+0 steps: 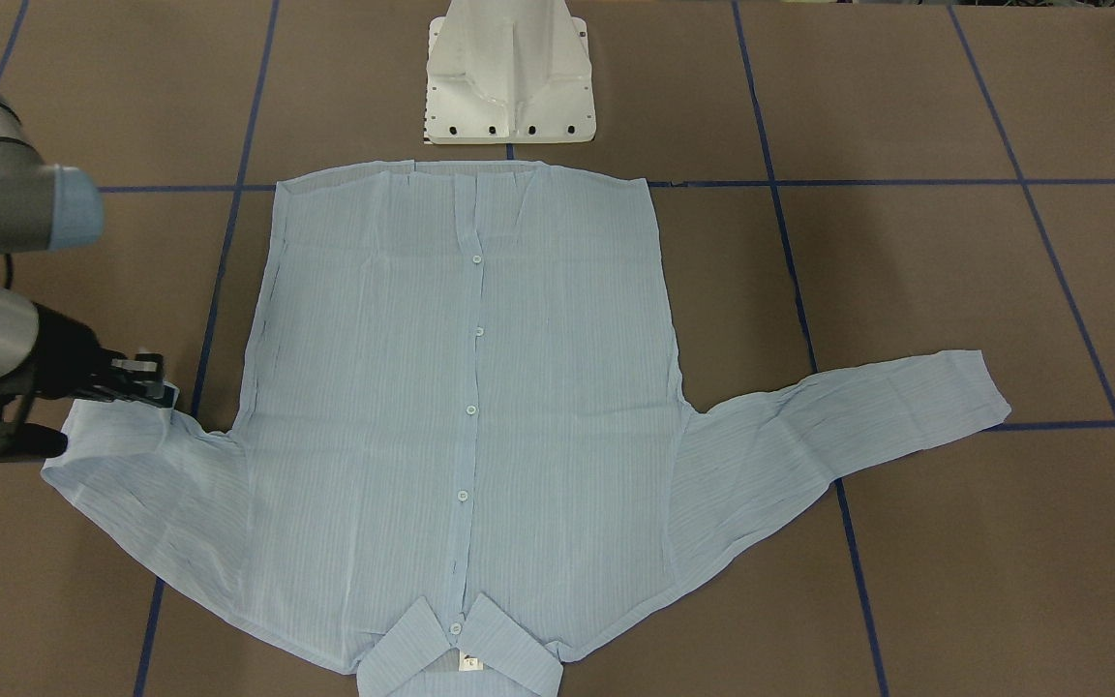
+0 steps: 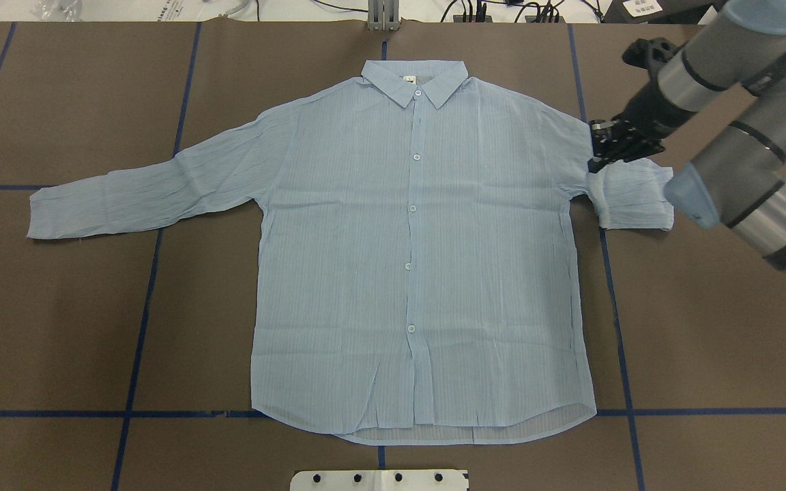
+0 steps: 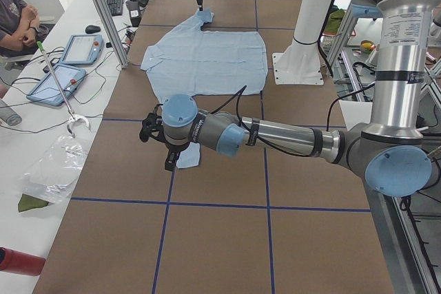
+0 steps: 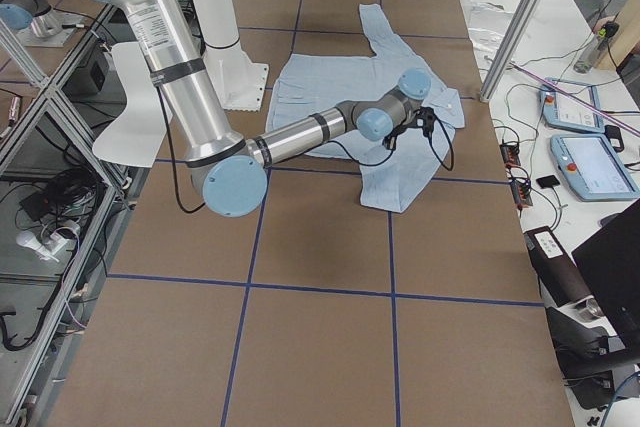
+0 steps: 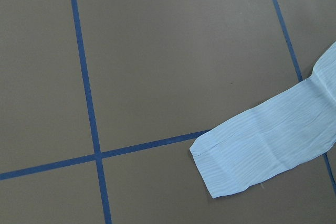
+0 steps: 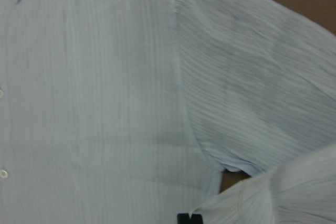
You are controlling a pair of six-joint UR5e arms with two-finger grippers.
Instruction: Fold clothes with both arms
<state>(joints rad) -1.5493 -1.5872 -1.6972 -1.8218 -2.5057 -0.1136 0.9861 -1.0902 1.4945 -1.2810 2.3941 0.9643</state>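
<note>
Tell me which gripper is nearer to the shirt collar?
Right. The right gripper is at the sleeve beside the shoulder, near the shirt collar; the left gripper hovers by the other sleeve's cuff, much farther out.

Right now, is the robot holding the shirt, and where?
Yes. The right gripper seems to pinch the shirt at the end of one sleeve, folded back. The other sleeve lies flat, unheld.

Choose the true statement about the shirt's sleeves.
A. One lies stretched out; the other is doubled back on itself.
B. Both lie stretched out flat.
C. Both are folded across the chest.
A: on the shirt, the left-side sleeve lies straight out, while the right-side sleeve is doubled over beside the right end effector.
</note>
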